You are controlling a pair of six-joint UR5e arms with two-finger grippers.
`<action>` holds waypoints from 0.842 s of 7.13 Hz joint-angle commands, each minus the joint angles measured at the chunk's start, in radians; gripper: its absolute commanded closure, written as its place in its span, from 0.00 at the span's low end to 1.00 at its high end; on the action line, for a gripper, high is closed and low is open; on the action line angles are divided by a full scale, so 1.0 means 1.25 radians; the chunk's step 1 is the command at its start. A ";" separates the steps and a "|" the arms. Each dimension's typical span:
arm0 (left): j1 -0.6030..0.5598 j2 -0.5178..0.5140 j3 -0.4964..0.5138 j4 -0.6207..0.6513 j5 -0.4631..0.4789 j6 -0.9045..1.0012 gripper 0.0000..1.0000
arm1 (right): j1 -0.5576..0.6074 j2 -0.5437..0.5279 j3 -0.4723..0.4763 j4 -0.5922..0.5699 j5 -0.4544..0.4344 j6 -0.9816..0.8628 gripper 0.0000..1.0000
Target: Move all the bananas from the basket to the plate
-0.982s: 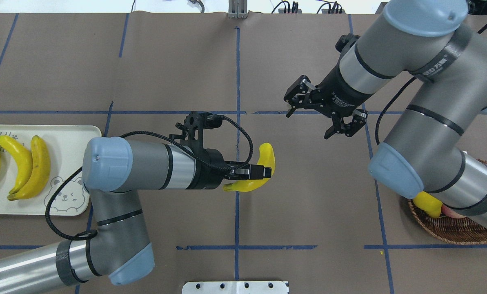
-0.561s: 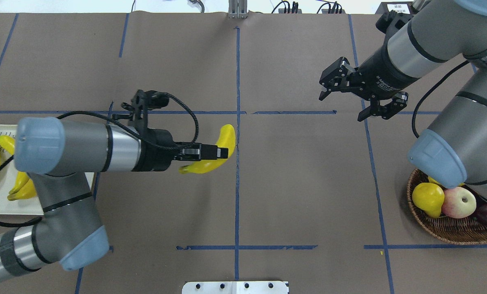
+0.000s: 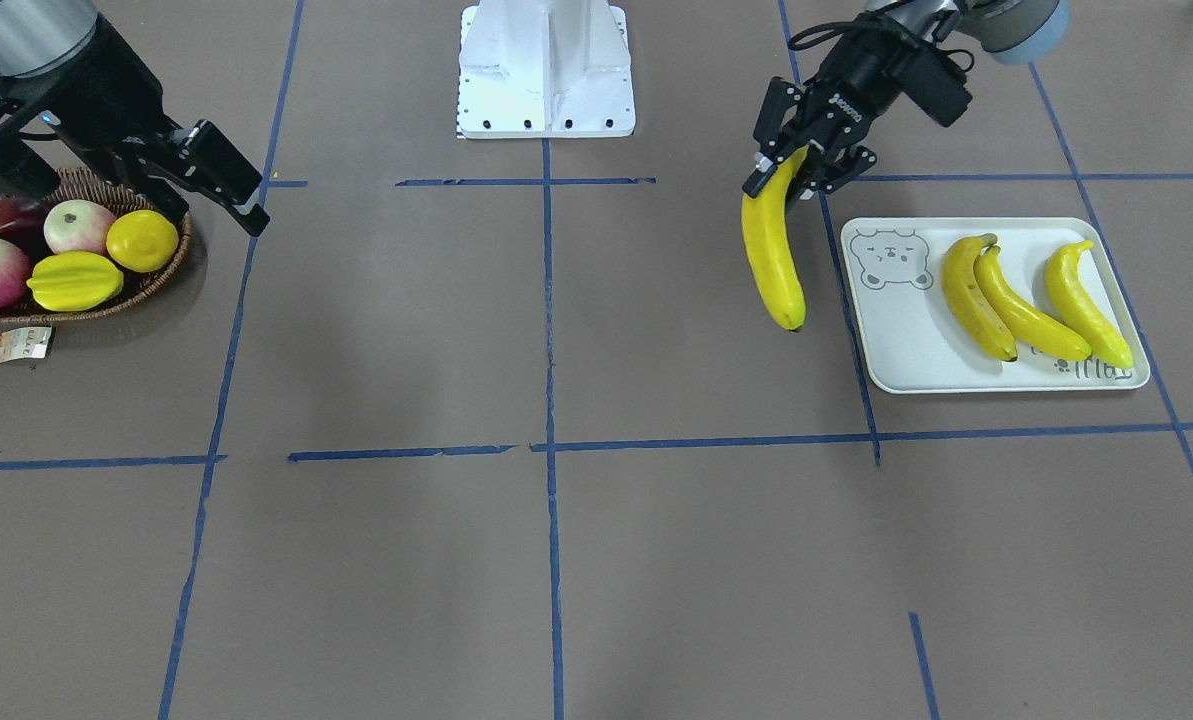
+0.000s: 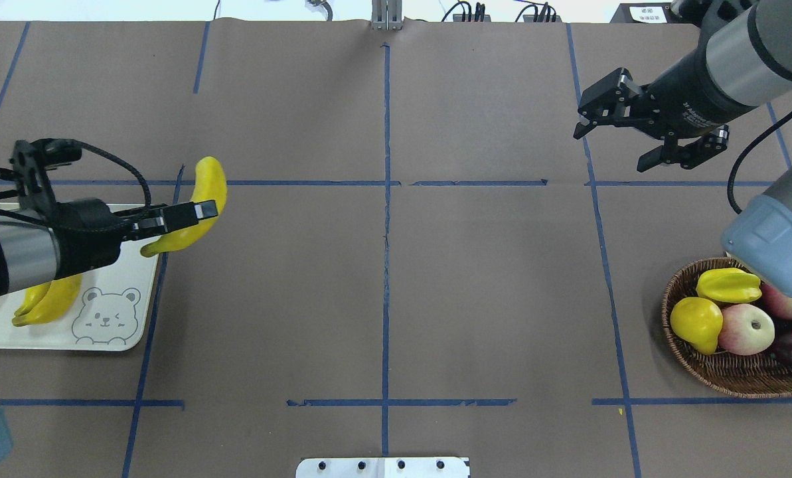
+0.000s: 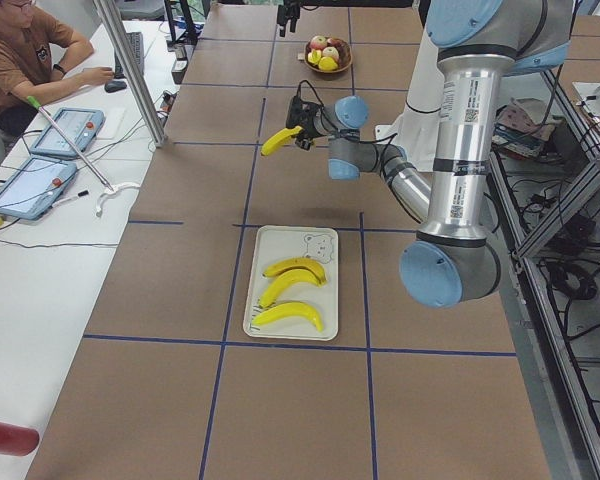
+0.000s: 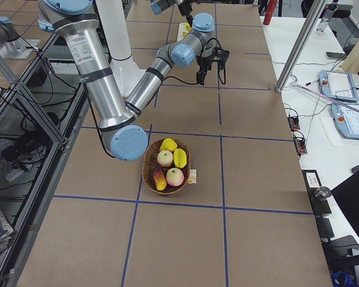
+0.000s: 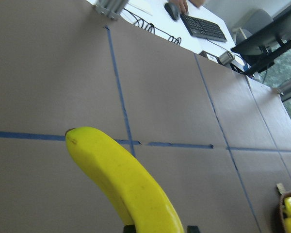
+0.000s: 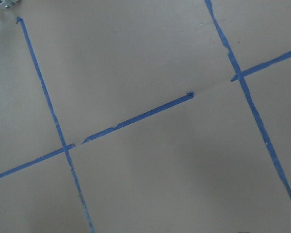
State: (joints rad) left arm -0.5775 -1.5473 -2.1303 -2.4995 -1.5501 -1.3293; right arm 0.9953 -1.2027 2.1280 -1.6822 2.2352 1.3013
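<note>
- The left gripper (image 3: 791, 165) is clamped on the held banana (image 3: 771, 250), gripping it toward the end nearer the robot; the right gripper (image 4: 608, 151) hangs with its fingers spread and nothing between them, well apart from the basket (image 4: 727, 382).
- The held banana is in the air just beside the bear-print end of the plate (image 3: 906, 345), not resting on anything; three bananas (image 3: 1026, 310) lie on the plate's other part.
- The basket shows a starfruit, a lemon and apples but no banana, so this looks like the last transfer.
- To finish well, the arm should carry the fruit over the bare strip at the bear print, lower it until it rests on the plate, and only then release; a drop from height could send it rolling off the rim.
- The held banana's long axis runs away from the robot, its free dark tip pointing toward the operators' side; that is roughly parallel with the three on the plate, so little turning seems needed.
</note>
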 commanded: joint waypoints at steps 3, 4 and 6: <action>0.029 0.153 -0.031 0.204 0.214 -0.001 1.00 | 0.049 -0.074 0.008 0.000 -0.021 -0.141 0.00; 0.070 0.151 -0.009 0.231 0.214 -0.014 1.00 | 0.049 -0.074 0.011 0.000 -0.021 -0.141 0.00; 0.119 0.147 0.050 0.232 0.212 -0.035 1.00 | 0.049 -0.075 0.010 0.001 -0.023 -0.141 0.00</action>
State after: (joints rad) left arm -0.4640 -1.3628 -2.1089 -2.2165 -1.2851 -1.3601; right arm 1.0565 -1.2952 2.1402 -1.6818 2.2076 1.1252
